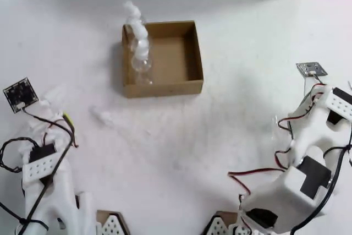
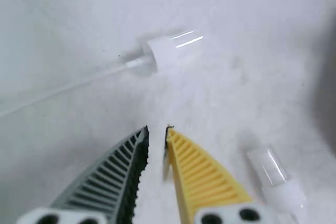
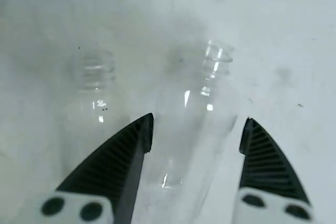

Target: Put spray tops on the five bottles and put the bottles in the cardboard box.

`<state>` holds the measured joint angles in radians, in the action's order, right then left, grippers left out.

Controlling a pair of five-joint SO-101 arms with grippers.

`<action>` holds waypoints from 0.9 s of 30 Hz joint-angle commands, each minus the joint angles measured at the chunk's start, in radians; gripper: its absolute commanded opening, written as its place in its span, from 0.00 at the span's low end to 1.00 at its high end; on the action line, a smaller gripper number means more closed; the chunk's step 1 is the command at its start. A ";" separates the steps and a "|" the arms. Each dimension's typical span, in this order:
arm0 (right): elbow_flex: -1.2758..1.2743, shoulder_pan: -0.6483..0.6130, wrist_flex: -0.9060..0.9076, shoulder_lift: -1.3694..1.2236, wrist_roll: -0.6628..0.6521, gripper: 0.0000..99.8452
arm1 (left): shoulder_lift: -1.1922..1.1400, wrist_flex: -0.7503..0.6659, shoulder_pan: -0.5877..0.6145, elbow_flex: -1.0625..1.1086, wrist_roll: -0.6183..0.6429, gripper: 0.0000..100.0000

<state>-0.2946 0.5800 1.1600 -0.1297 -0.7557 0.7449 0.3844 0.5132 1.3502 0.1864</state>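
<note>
**Light, slick bottle between my spread fingers**

My right pincer (image 3: 198, 121) is spread astride a topless bottle (image 3: 199, 98) lying on the table, a second bottle (image 3: 94, 98) just beside it. Thin clear plastic, probably light, slippery and dentable, so I'd grip mid-body. My left pincer (image 2: 157, 129) is pressed nearly together, empty, near a spray top (image 2: 170, 51). The box (image 1: 196, 53) holds capped bottles (image 1: 141, 53) along one wall.

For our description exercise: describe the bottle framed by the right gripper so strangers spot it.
On the white table, find the right gripper. Two clear, capless bottles are there. The target bottle is between the open jaws; the other bottle is outside them.
</note>
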 commanded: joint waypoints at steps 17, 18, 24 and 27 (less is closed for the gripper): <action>0.043 0.015 -0.005 -0.008 0.353 0.23 | -0.004 -0.023 0.004 -0.006 0.005 0.07; 0.043 0.012 -0.008 -0.010 0.342 0.23 | -0.004 -0.023 0.004 -0.006 0.005 0.07; 0.044 0.012 -0.012 -0.010 0.224 0.23 | -0.004 -0.023 0.004 -0.006 0.005 0.07; 0.044 0.012 -0.012 -0.012 0.210 0.22 | -0.004 -0.023 0.004 -0.006 0.005 0.07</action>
<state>-0.2931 0.5846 1.1600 -0.1527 -0.5148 0.7449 0.3844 0.5132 1.3502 0.1864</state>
